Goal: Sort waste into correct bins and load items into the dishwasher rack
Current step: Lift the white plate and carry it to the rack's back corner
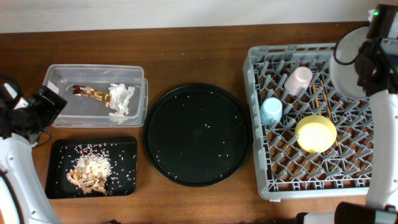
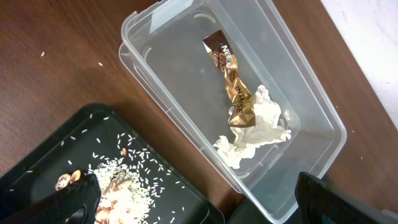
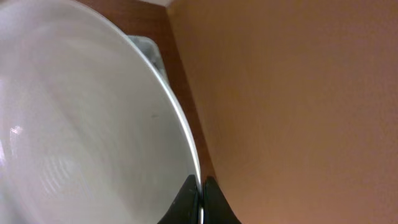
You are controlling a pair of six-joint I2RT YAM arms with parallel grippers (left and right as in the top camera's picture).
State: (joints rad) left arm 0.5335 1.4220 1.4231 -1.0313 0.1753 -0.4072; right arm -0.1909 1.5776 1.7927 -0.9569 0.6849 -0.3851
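Observation:
My right gripper [image 3: 200, 193] is shut on the rim of the white plate [image 3: 81, 124]. It holds the plate [image 1: 348, 62] on edge over the far right corner of the dishwasher rack [image 1: 261, 186]. In the rack lie a light blue cup [image 1: 271, 111], a pink cup [image 1: 298, 79], a yellow bowl [image 1: 316, 133] and chopsticks [image 1: 323, 93]. The clear tub [image 2: 149, 68] holds the gold wrapper [image 2: 236, 87] and the white napkin [image 2: 255, 130]. Food scraps with rice [image 1: 90, 171] lie in the small black tray [image 1: 124, 146]. The left gripper [image 2: 199, 205] hangs open above both bins.
A large round black tray [image 1: 198, 134] with a few rice grains sits mid-table between the bins and the rack. The left arm [image 1: 25, 118] is at the table's left edge. Bare wood runs along the far side.

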